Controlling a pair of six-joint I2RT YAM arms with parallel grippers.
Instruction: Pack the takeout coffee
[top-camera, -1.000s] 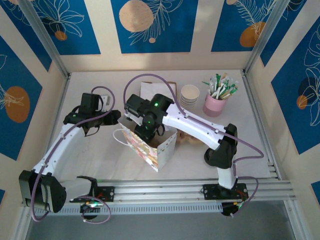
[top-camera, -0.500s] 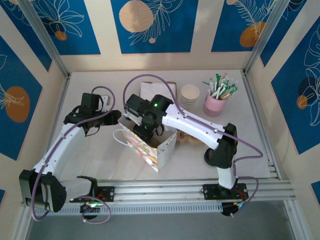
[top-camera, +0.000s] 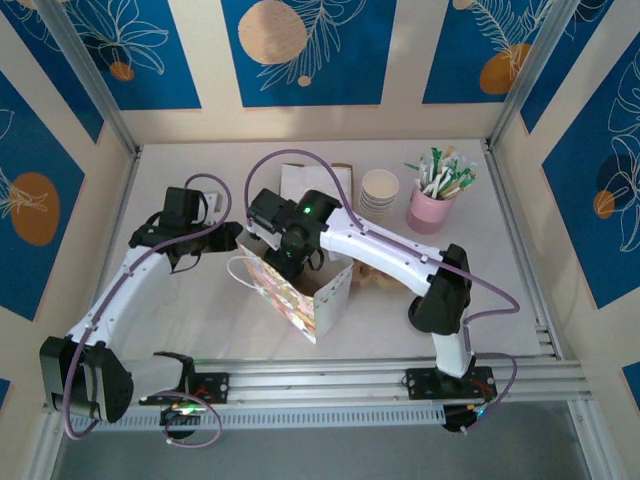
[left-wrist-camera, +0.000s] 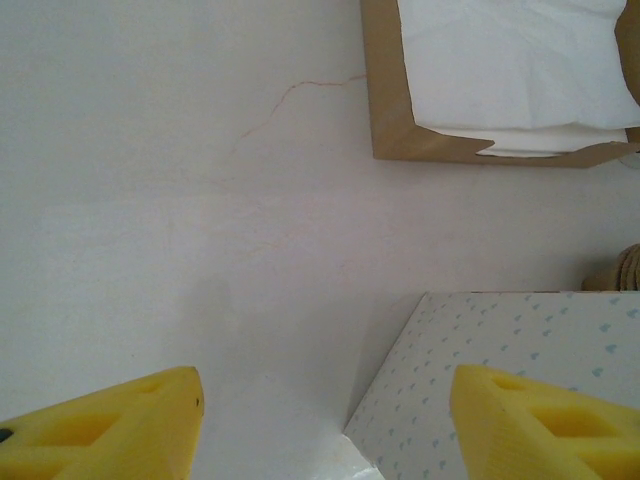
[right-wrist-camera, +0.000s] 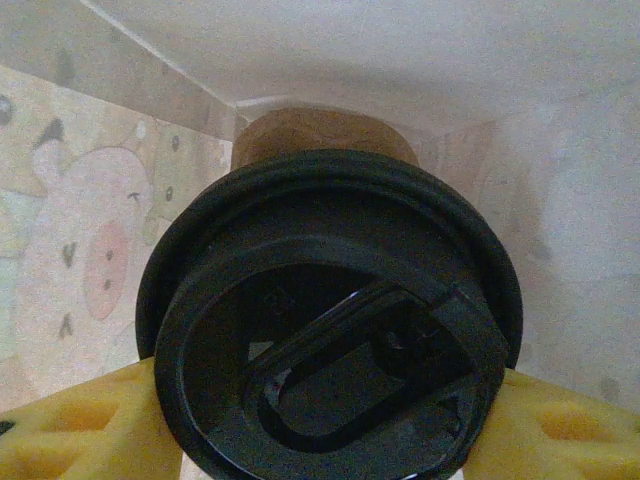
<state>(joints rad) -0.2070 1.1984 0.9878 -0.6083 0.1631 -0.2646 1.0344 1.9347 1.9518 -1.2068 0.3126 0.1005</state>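
The takeout coffee (right-wrist-camera: 330, 330), a brown cup under a round black lid, sits between the yellow fingers (right-wrist-camera: 80, 430) of my right gripper (right-wrist-camera: 325, 430), which is shut on it. Paper walls with a pig print (right-wrist-camera: 80, 250) surround the cup. From above, the right gripper (top-camera: 290, 255) reaches down into the open paper bag (top-camera: 305, 295) in the middle of the table, and the cup is hidden under the wrist. My left gripper (top-camera: 228, 240) hangs open just left of the bag. Between its fingers (left-wrist-camera: 110, 425) lie the bare table and the bag's dotted side (left-wrist-camera: 520, 350).
A stack of white paper cups (top-camera: 380, 190) and a pink holder of sticks (top-camera: 430, 208) stand at the back right. A brown tray of white napkins (left-wrist-camera: 500, 80) lies behind the bag. The brown pulp carrier (top-camera: 372, 276) shows under the right arm.
The right arm has shifted slightly left over the bag, still holding the cup. The left arm has barely moved.
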